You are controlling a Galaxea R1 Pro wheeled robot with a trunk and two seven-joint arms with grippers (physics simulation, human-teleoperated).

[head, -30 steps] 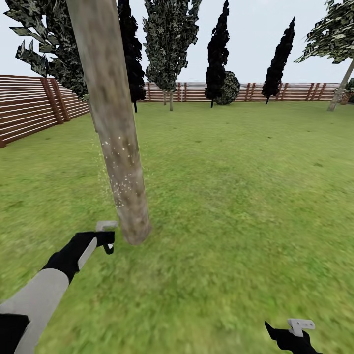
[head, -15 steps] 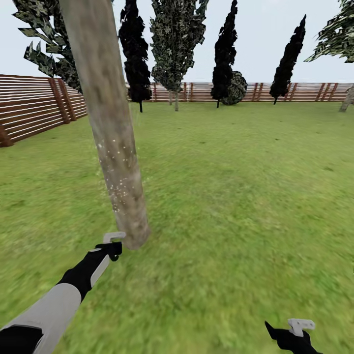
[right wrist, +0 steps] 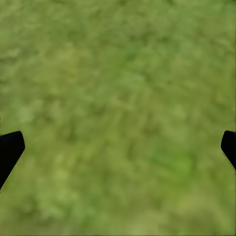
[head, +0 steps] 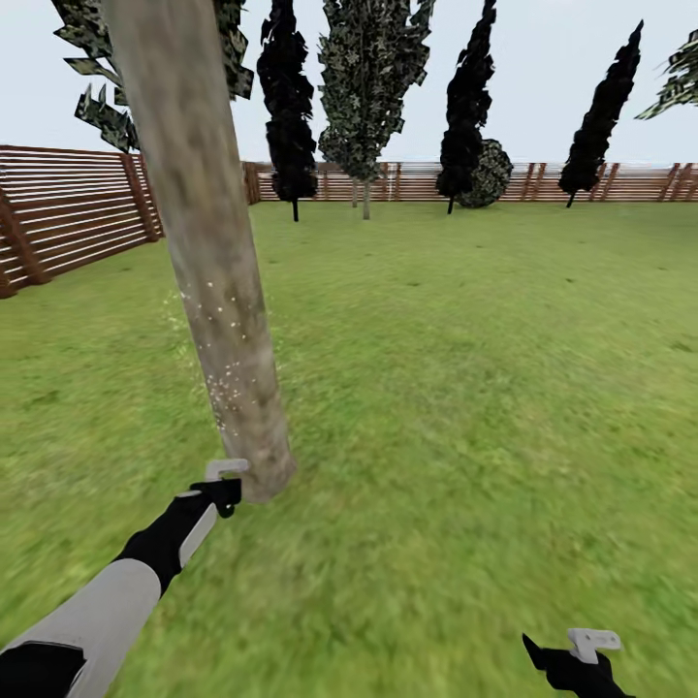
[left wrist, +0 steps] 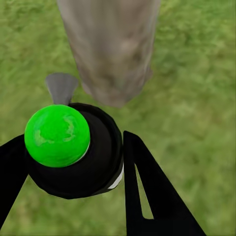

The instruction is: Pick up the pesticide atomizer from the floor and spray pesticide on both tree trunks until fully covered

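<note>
The left gripper [left wrist: 73, 162] has its 2 black fingers [left wrist: 147, 196] closed around the pesticide atomizer [left wrist: 73, 147], a dark bottle with a bright green cap and a grey nozzle, held just beside the foot of the thick leaning tree trunk [head: 208, 262]. Fine white specks dot the trunk's lower bark above the grass lawn [head: 465, 388]. The right gripper [right wrist: 118, 142] hangs over bare grass with its fingertips spread wide and nothing between them.
</note>
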